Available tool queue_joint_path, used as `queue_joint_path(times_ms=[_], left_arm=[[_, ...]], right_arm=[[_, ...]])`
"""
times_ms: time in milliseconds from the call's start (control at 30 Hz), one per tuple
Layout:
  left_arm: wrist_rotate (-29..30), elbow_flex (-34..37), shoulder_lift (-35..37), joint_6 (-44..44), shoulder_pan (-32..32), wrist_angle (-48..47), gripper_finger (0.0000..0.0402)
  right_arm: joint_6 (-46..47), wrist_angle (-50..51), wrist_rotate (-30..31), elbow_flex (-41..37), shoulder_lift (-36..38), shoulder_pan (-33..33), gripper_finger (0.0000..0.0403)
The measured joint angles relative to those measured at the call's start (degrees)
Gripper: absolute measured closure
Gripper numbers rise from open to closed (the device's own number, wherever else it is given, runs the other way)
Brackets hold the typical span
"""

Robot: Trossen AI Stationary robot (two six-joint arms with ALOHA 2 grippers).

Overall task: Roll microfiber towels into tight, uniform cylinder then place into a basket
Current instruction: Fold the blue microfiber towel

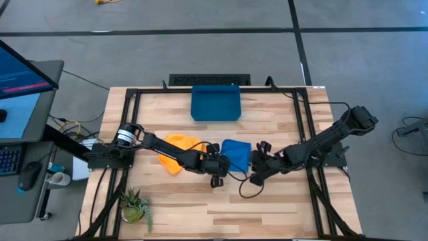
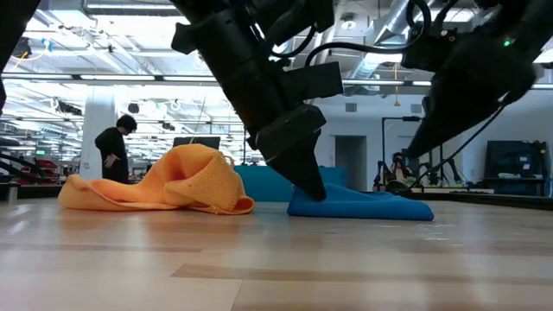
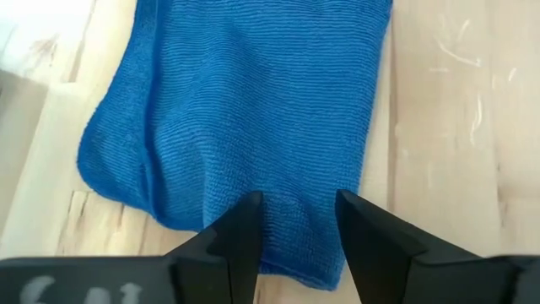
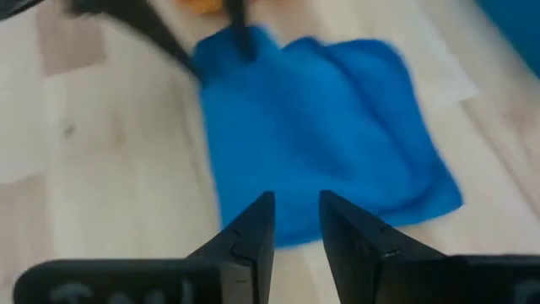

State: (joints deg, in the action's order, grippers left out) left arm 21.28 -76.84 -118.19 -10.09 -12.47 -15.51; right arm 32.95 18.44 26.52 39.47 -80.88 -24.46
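Wooden table (image 1: 281,207): blue towel (image 1: 236,156) lies flat, unrolled, both jaws parted, holding nothing.

We see bright, even overhead light with soft shadows, while the right wrist view's blue towel (image 4: 321,139) is motion-blurred.

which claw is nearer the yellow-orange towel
Left. The left claw sits at the blue towel's edge, just beside the yellow-orange towel. The right claw is on the blue towel's far side, farther from it.
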Motion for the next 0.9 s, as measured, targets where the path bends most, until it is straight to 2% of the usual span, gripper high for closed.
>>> queue_joint_path(times_ms=[267,467,633,900], left_arm=[[0.0,0.0,0.0,0.4,0.1,0.0,0.0224],[0.0,0.0,0.0,2.2,0.1,0.0,0.0223],[0.0,0.0,0.0,4.0,0.1,1.8,0.0223],[0.0,0.0,0.0,6.0,0.1,3.0,0.0223]], right_arm=[[-0.8,-10.0,0.6,-5.4,0.0,2.0,0.0285],[-7.1,-20.4,0.7,-9.3,0.0,2.1,0.0285],[-10.3,-24.3,3.8,-11.8,0.0,2.5,0.0285],[-14.0,-29.8,3.6,-14.6,0.0,6.9,0.0285]])
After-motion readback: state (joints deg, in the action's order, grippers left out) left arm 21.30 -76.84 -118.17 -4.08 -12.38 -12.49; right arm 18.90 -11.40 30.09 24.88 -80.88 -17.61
